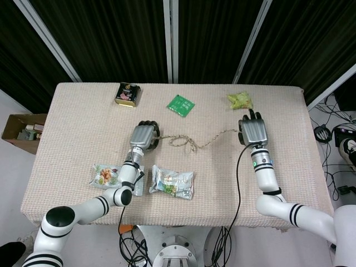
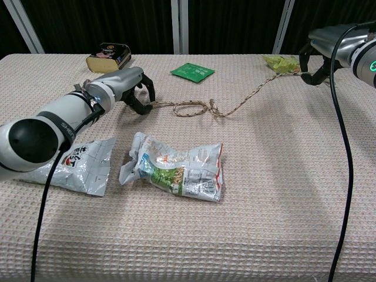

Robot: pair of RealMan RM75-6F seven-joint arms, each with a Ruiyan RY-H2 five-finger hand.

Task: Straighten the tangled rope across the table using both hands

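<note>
Though near, snack bag [image 2: 176,167] beside rope [image 2: 194,108]

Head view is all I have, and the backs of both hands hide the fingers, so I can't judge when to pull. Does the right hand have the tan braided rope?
Observer: Yes. In the chest view the right hand has its fingers curled around one end of the tan braided rope. That end climbs through the air to the hand.
Operator: And the left hand?
Observer: The left hand has its fingers curled down over the rope's other end, low against the cloth. I cannot tell whether they actually pinch it.
</note>
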